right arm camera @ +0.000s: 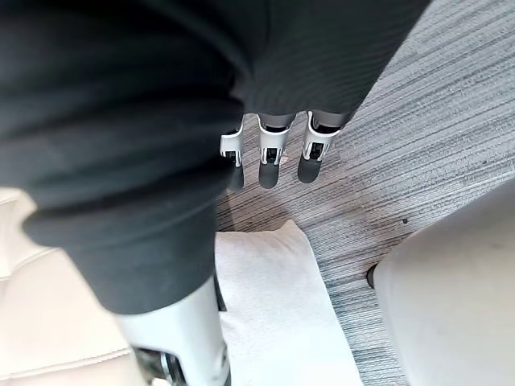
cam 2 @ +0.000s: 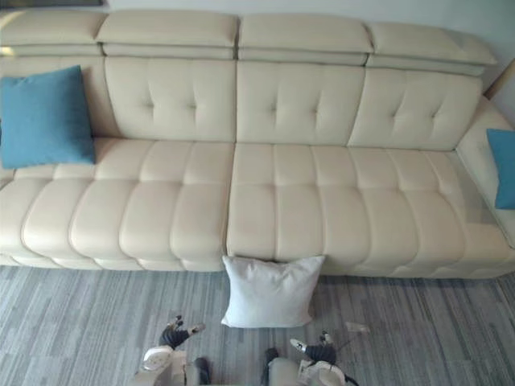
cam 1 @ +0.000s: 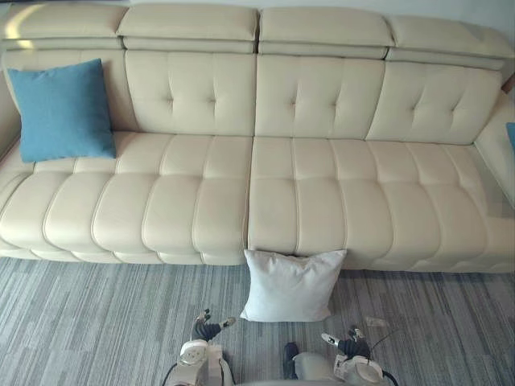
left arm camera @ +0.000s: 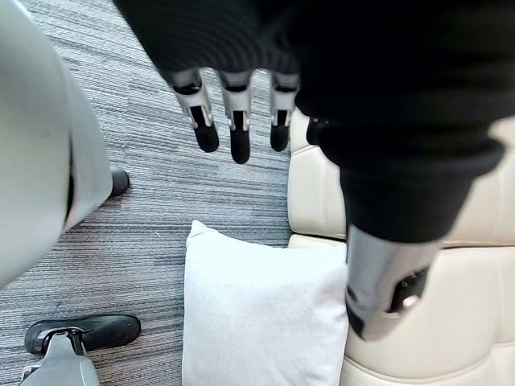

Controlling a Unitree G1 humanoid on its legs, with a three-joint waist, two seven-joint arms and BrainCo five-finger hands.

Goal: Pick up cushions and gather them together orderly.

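The white cushion (cam 1: 291,285) stands on the grey carpet floor (cam 1: 96,322), toward 6 o'clock in the head view, and its upper edge leans against the front of the cream sofa (cam 1: 322,193). One blue cushion (cam 1: 63,110) is propped on the seat against the backrest at about 10 o'clock. A second blue cushion (cam 2: 504,167) rests at the sofa's end at 3 o'clock, well apart from the first. The left robot hand (cam 1: 211,328) hangs low at 7 o'clock of the white cushion and the right robot hand (cam 1: 346,344) at 5 o'clock, both near it but not touching. In its own wrist view each hand is opened out straight, with the thumb apart, and holds nothing. I judge the white cushion to be light and very soft. Its cover looks like woven cloth, a little wrinkled, so it should not slip, but it will probably fold and sag if it is taken by one corner only. Nothing in it seems fragile. The better hold, in my opinion, is on the two side edges, at 9 and 3 o'clock of the cushion, one hand on each, pressing inward into the filling so that it lifts flat.
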